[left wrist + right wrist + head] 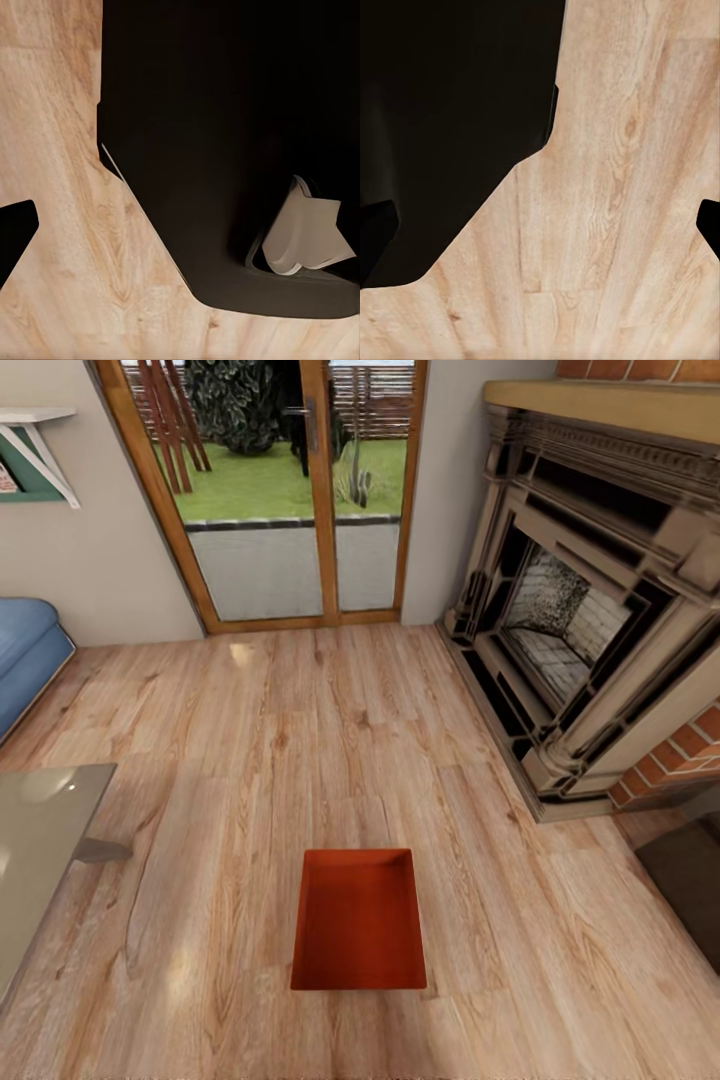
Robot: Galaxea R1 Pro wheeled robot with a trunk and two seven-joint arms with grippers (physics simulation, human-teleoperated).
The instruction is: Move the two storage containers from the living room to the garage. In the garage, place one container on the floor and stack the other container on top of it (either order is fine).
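an orange-red storage container point(358, 925) sits empty on the wood plank floor point(230, 760), near and central; probably light, stiff, thin-walled, best gripped at opposite rims; gripper states cannot be told

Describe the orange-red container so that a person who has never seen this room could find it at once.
Start from the brick fireplace on the right wall and the glass patio door at the back. On the light wood plank floor between them, nearer the camera, lies the storage container. It is an open, empty rectangular bin, the one orange-red thing on the floor.
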